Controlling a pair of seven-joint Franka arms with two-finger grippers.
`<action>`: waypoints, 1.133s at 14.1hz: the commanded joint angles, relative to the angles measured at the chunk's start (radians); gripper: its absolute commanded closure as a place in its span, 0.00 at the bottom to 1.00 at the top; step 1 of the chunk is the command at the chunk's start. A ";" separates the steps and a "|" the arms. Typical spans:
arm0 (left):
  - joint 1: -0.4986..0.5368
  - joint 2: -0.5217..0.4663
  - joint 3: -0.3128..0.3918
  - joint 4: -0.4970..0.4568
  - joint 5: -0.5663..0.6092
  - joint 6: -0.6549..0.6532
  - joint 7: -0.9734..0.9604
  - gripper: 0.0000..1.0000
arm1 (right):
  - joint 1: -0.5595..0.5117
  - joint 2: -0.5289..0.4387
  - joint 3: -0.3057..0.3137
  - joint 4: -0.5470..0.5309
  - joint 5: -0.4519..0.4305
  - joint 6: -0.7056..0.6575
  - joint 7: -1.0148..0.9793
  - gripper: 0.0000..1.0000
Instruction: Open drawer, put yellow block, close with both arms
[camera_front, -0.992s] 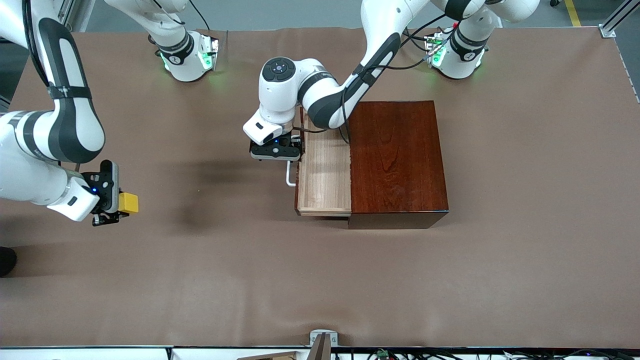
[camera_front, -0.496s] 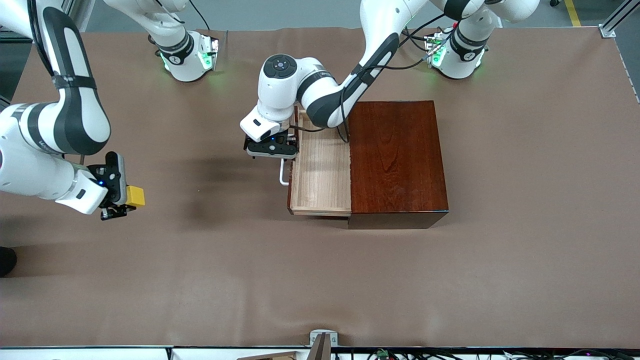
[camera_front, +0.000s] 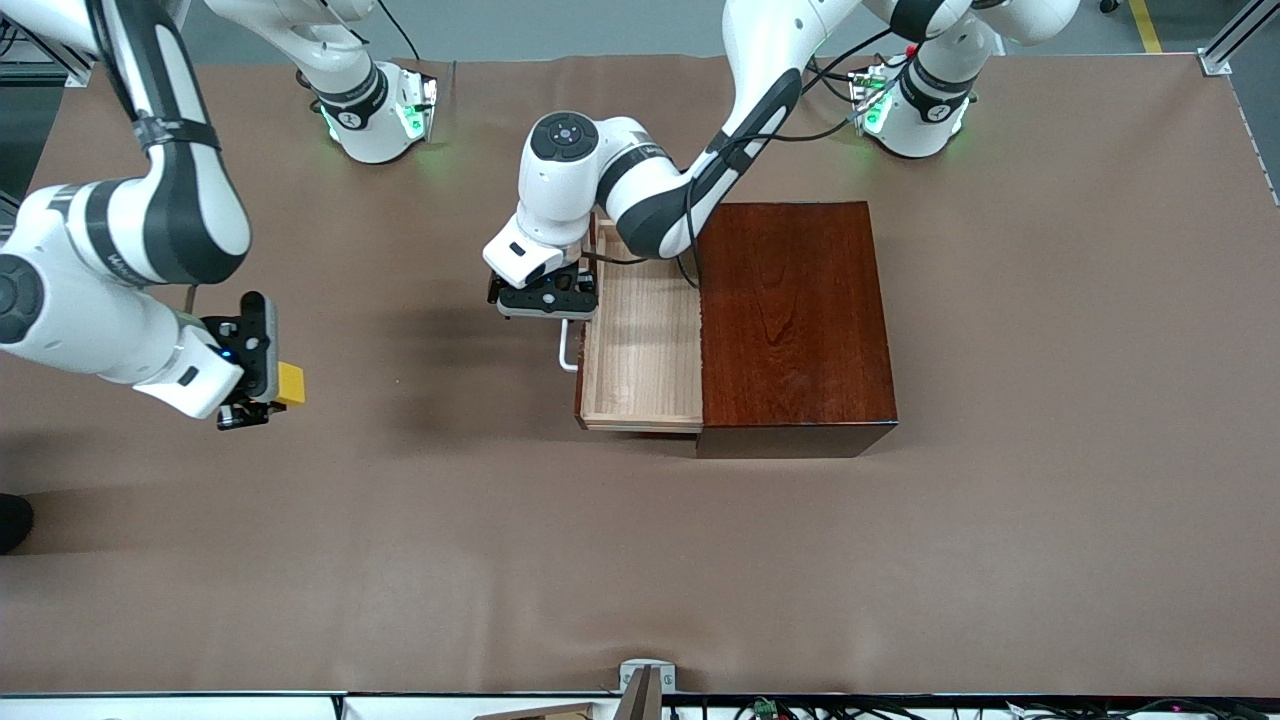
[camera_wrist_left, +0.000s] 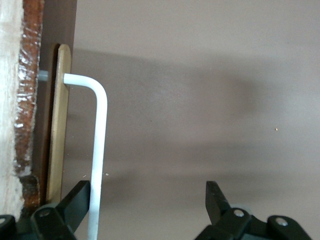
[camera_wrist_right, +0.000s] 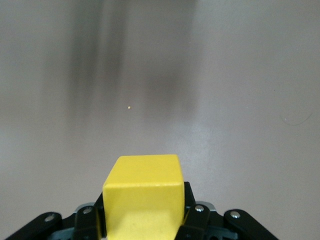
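The right gripper (camera_wrist_right: 142, 222) is clamped on the yellow block (camera_wrist_right: 142, 192), its black fingers (camera_wrist_right: 89, 220) pressed against two opposite sides of the cube. The block hangs over the bare brown table cover (camera_wrist_right: 225, 75), where soft dark shadows streak the surface and a tiny pale speck (camera_wrist_right: 130, 107) lies.

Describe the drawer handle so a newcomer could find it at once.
Find the dark reddish-brown wooden box mid-table; a light wood drawer sticks out of it toward the right arm's end. On the drawer's front is the handle, a thin white U-shaped bar, the only white fitting there, with the left pincer open around it.
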 joint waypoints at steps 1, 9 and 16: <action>-0.003 -0.010 -0.046 0.051 -0.059 0.051 -0.060 0.00 | 0.031 -0.033 -0.002 -0.024 -0.017 0.014 0.062 1.00; 0.035 -0.097 -0.041 0.049 -0.057 -0.104 -0.057 0.00 | 0.092 -0.027 -0.002 0.016 -0.016 0.011 0.168 1.00; 0.201 -0.305 -0.030 0.026 -0.042 -0.511 0.070 0.00 | 0.215 -0.020 -0.002 0.050 -0.016 0.008 0.279 1.00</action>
